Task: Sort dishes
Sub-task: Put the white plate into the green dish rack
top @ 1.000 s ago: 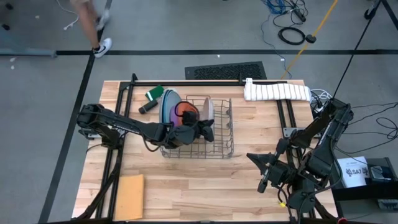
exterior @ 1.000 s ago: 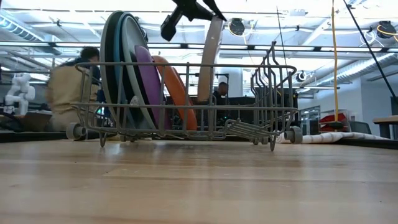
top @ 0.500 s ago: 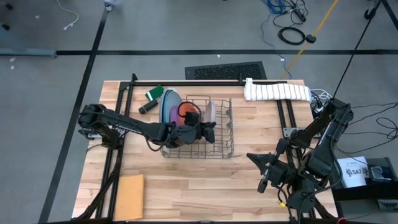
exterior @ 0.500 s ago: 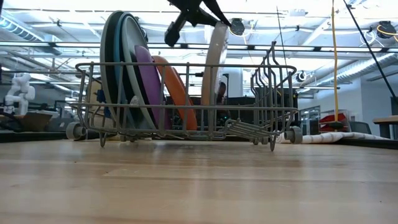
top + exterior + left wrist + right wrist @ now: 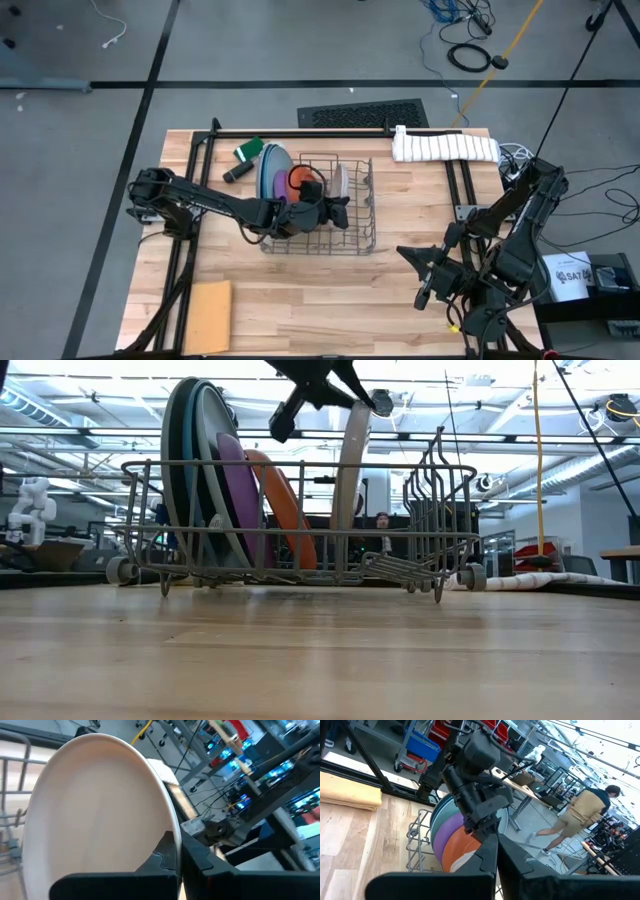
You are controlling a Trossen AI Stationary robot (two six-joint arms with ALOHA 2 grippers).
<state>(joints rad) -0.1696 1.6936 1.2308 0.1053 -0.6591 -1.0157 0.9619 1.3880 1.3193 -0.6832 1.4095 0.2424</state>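
1. The light grey plate (image 5: 347, 470) stands on edge in the wire rack (image 5: 420, 550), alone in a slot to the right of the other dishes as the low view shows them. It looks like thin moulded plastic: I judge it light, stiff, not fragile, and smooth enough to slip or swing if pinched only lightly.
2. The best hold is the one in use: the rim at the top, where the edge is thin enough for the fingers to close over and the plate hangs plumb beneath.
3. The left gripper (image 5: 325, 382) is clamped on that top rim; the left wrist view shows its fingers closed over the plate's edge.
4. Compared with a second ago, the plate stands nearer upright and a little further right in the low view, and the gripper has followed it. From above, the plate shows as a narrower sliver.
5. The orange plate (image 5: 283, 500) leans on the purple plate (image 5: 238, 490), which rests against the pale teal plate (image 5: 208, 450), the bright blue (image 5: 190, 440) and the grey-blue (image 5: 172, 450) at the rack's left end.
6. The right gripper (image 5: 425, 280) waits, closed and holding nothing, over the table (image 5: 300, 300) well apart from the rack.
7. A tan sheet (image 5: 207, 315) lies at the table's near left corner, a rolled white towel (image 5: 445, 147) at the far edge.
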